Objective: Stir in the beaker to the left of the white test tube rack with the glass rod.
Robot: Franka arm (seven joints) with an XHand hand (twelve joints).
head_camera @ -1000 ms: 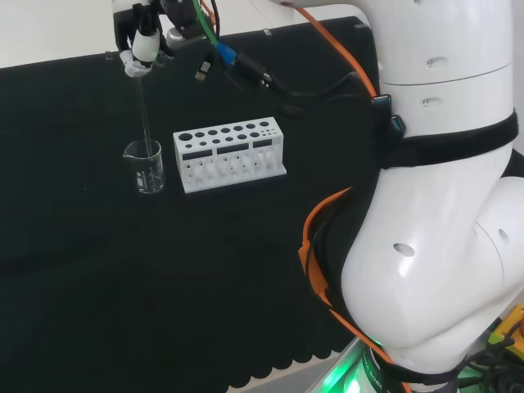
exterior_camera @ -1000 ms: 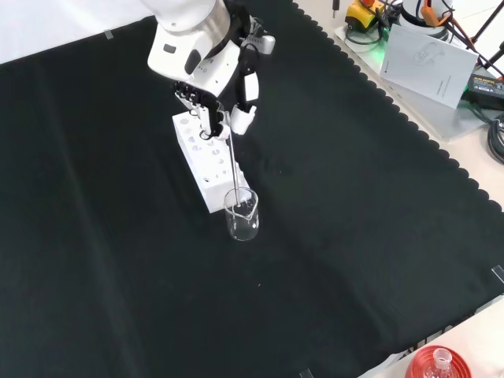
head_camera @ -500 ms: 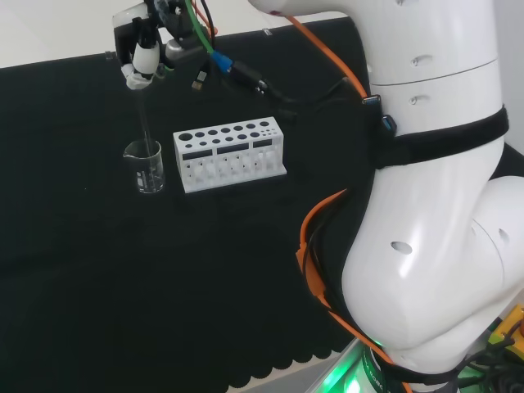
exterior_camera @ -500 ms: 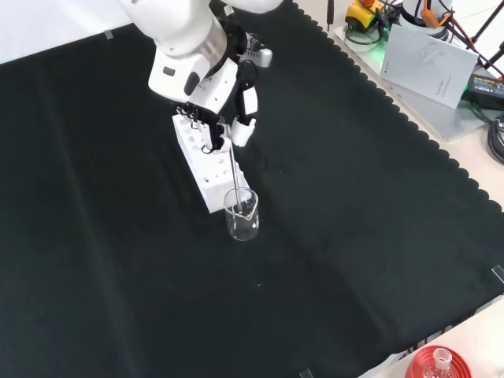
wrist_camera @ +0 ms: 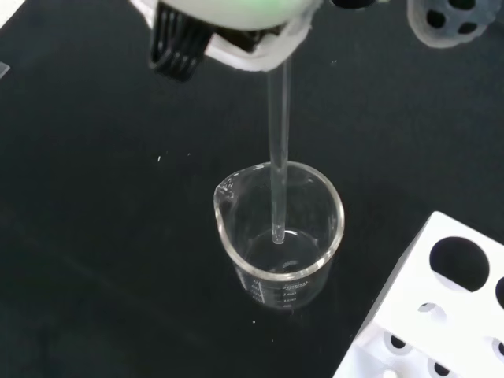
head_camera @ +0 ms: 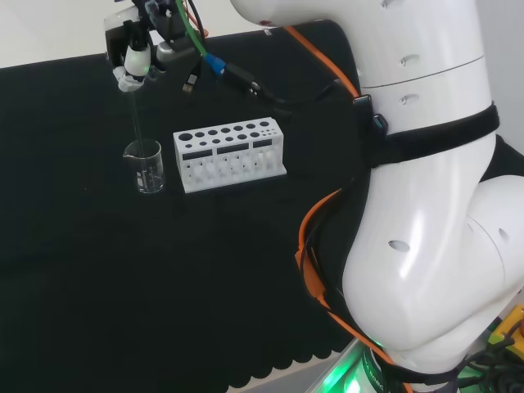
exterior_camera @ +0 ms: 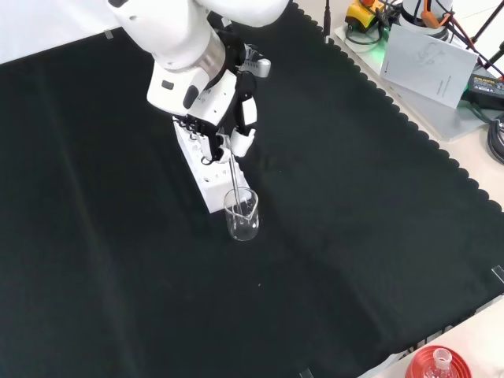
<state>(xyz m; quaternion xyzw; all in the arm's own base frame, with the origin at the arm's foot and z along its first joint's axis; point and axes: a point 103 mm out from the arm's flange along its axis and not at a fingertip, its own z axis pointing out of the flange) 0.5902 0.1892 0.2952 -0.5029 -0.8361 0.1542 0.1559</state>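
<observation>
Hand point(exterior_camera: 211, 118): we see it pinching the glass rod point(head_camera: 136, 123) (upright).
Rod tip: inside the beaker point(exterior_camera: 242, 215), beside the rack point(head_camera: 229, 155).

The robot hand point(wrist_camera: 236, 24) is blurred, and the picture's edge cuts off the white test tube rack point(wrist_camera: 429, 315).

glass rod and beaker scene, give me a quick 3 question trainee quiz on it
1. True or false: the glass rod has its tip inside the beaker.
2. In the head view, the beaker stands on which side of the white test tube rack: A left, B right, C behind?
3. What is the hand holding?

Key: 1 true; 2 A; 3 the glass rod, held at its top end.
</observation>
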